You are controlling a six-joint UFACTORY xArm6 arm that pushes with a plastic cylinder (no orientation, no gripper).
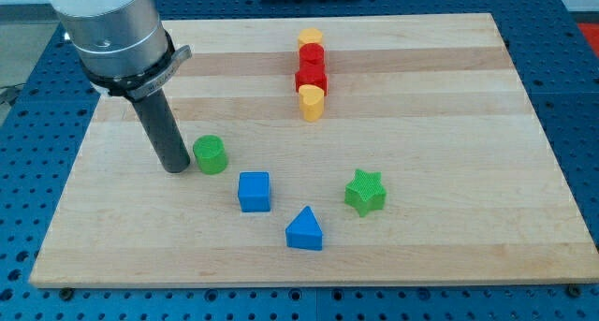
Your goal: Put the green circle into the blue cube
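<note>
My tip point(175, 167) holds nothing; it just touches the green circle point(211, 154) on its right. The blue cube point(254, 191) sits farther right and lower. I should push slowly from the circle's upper left side.

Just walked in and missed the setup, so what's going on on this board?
A robot arm is pushing blocks with a rod. My tip sits right beside the green circle, on its left in the view. The blue cube, its target, lies just down and right of the circle, not yet touching it. A blue triangle and green star sit nearby.
</note>
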